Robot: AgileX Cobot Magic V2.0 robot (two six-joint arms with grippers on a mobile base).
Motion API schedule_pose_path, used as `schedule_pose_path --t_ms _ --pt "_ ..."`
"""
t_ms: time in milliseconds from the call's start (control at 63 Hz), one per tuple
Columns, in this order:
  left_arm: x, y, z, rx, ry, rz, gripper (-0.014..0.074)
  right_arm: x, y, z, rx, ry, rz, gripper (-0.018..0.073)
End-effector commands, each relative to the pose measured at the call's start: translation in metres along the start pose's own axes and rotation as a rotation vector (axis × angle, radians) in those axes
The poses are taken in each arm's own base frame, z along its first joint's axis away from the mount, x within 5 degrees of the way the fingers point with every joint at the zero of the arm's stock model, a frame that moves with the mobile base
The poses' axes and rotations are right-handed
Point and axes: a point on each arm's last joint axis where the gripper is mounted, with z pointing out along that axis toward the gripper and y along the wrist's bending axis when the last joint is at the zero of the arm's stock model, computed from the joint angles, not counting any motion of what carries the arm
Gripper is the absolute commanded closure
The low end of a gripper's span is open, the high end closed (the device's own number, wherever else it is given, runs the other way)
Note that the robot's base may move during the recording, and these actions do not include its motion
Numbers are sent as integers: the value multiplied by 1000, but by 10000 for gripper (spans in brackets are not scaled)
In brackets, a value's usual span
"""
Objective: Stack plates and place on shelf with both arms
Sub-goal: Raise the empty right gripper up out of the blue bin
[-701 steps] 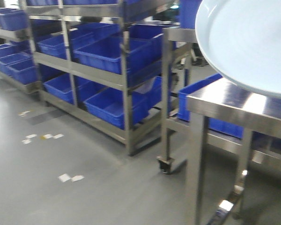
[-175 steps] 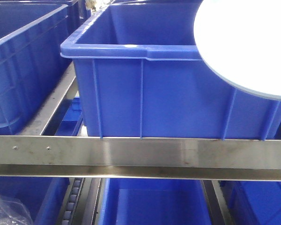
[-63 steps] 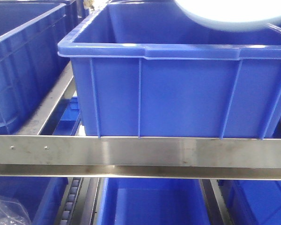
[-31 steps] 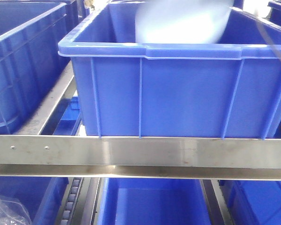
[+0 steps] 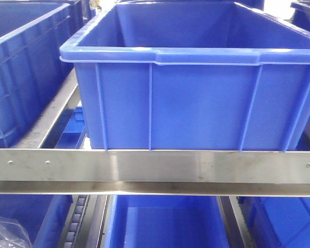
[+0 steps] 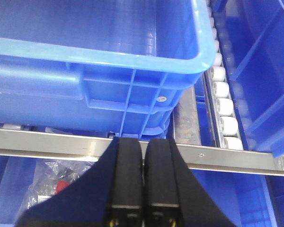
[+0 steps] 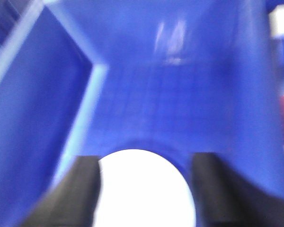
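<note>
One pale plate (image 7: 144, 194) shows only in the blurred right wrist view, low in the frame over the floor of a big blue crate (image 7: 180, 94). My right gripper (image 7: 146, 163) is open, its two fingers wide apart on either side of the plate. I cannot tell whether a second plate lies under it. No plate shows in the front view, only the crate (image 5: 186, 103) behind the shelf rail (image 5: 155, 166). My left gripper (image 6: 143, 141) is shut and empty, just above the shelf rail (image 6: 47, 142) at the crate's front right corner (image 6: 146, 99).
More blue crates stand to the left (image 5: 20, 67) and on the tier below (image 5: 165, 227). A clear plastic bag (image 5: 5, 232) lies in the lower left crate. White rollers (image 6: 222, 90) run beside the crate, with another crate (image 6: 265, 71) on their right.
The plate, held high at the front view's upper right, moved left and down into the blue crate and dropped out of that view. The view itself shifted slightly.
</note>
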Motion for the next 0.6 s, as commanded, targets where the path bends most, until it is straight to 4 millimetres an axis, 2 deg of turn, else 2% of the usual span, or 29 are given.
schedule_pose_path --t_ms 0,48,64,111,175,365,492,588 --pt "-16 -4 -3 23 -102 -6 508 -14 -5 -56 10 -222 8 404" --pt "-16 -4 -3 23 -102 -6 508 -5 -12 -79 33 -271 13 517" --pt "-16 -4 -3 23 -102 -6 508 -2 -14 -86 39 -284 14 525" --pt "-16 -4 -3 23 -102 -6 508 8 -19 -114 58 -342 16 490" --pt "-16 -4 -3 23 -102 -6 508 27 -25 -148 91 -400 18 506" --pt "-16 -4 -3 23 -102 -6 508 89 -26 -227 123 -584 -22 511" --pt "-16 -4 -3 23 -102 -6 508 124 -25 -250 103 -637 -38 511" --pt "-16 -4 -3 23 -102 -6 508 141 -27 -255 96 -678 -44 511"
